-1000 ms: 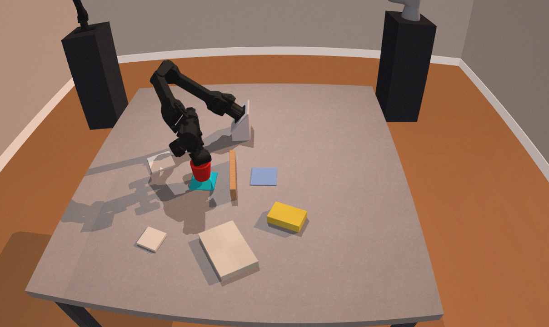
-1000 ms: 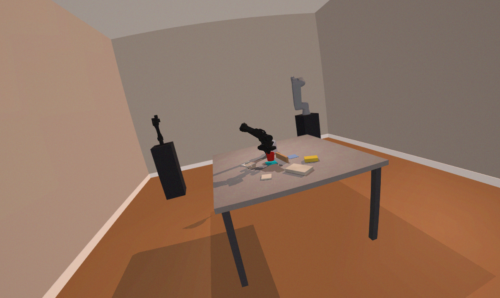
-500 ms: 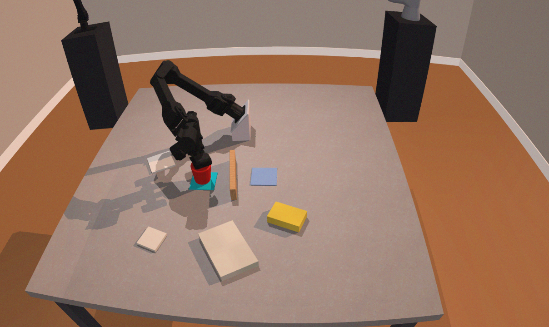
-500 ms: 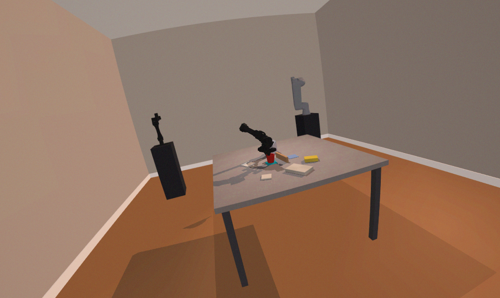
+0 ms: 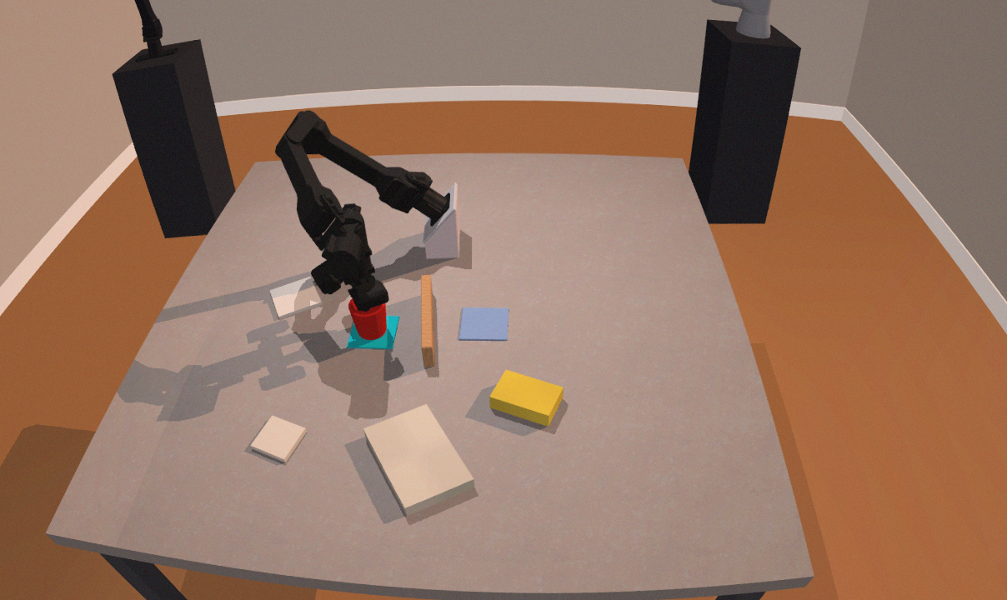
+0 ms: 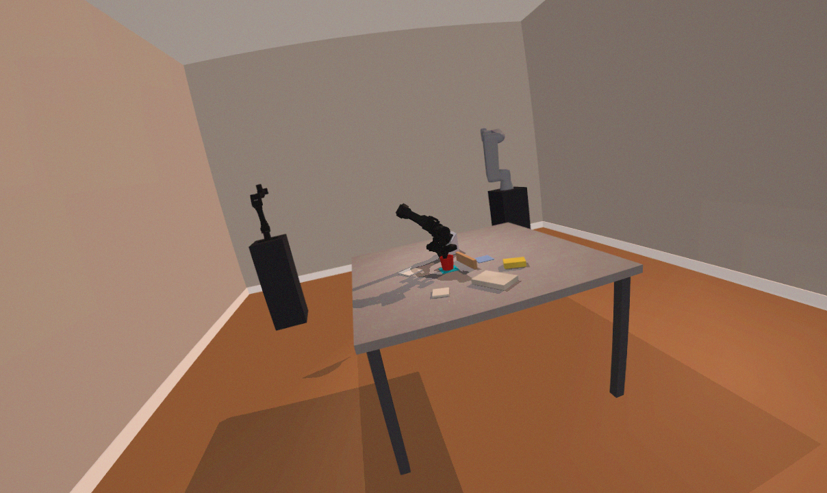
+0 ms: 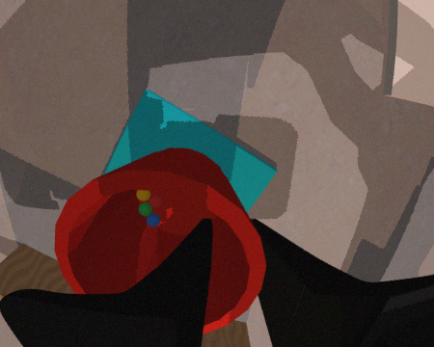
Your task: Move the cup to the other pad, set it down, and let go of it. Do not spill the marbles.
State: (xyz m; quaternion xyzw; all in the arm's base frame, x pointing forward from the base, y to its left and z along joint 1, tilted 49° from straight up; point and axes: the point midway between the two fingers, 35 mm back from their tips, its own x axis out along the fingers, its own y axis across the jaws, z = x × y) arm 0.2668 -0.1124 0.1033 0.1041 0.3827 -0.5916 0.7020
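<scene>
The fingers are standing parted now, one black tip reaching down inside the red cup and the other hanging just outside its wall. There is slack on either side of the rim, so they are released and gripping nothing. Down in the cup the marbles are sitting together at the bottom: a yellow one, a green one and a blue one.

The cup is standing upright on the teal pad, and from above the pad's corners are peeking out around the cup's base. The arm is folding down over it from the far side of the table, casting a broad shadow toward the near left.

Just to the right of the cup a narrow wooden strip is standing on edge, and beyond it the pale blue pad is lying flat and bare. Nearer the front a yellow block is lying well apart from the pads, with a large beige slab and a small beige tile to its left. A white wedge is sitting by the arm's base.
</scene>
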